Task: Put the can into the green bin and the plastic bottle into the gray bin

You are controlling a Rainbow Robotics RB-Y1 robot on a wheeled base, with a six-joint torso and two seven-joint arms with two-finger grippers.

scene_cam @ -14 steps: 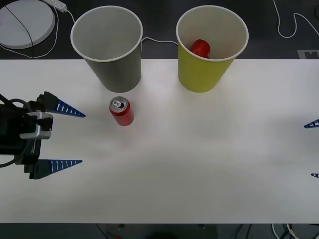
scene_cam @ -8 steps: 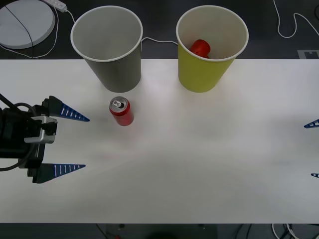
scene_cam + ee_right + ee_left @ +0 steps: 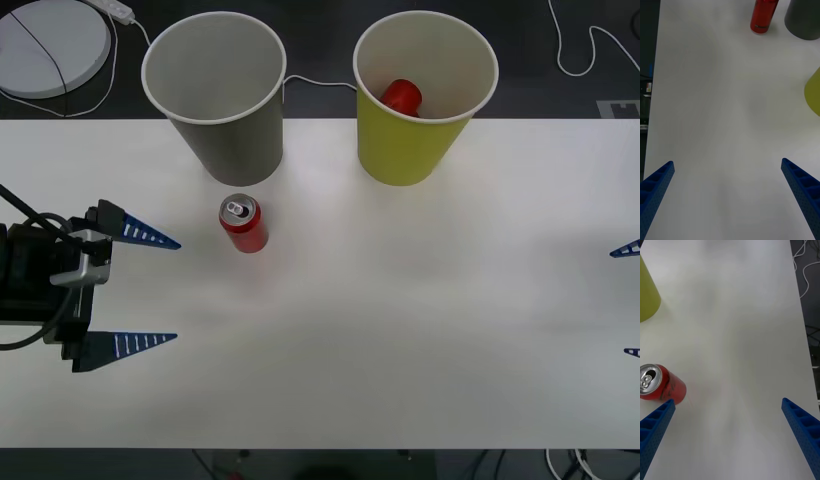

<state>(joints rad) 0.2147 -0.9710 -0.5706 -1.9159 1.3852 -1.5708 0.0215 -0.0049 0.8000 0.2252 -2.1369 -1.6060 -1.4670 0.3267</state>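
Observation:
The red can stands upright on the white table, just in front of the gray bin. To the right of that bin stands the yellow-green bin, with a red object lying inside it; I cannot tell what it is. The plastic bottle is out of view. My left gripper is open, left of the can and a little nearer the front edge. In the left wrist view the can sits just off one blue fingertip, outside the gap. My right gripper hangs open at the table's right edge, far from the can.
A white round disc and cables lie on the dark floor behind the table. The bins stand close together at the table's back edge. The white tabletop stretches bare between the two grippers.
My left gripper has shifted slightly right and toward the table's front edge, still open. The can, both bins and the right gripper have not moved.

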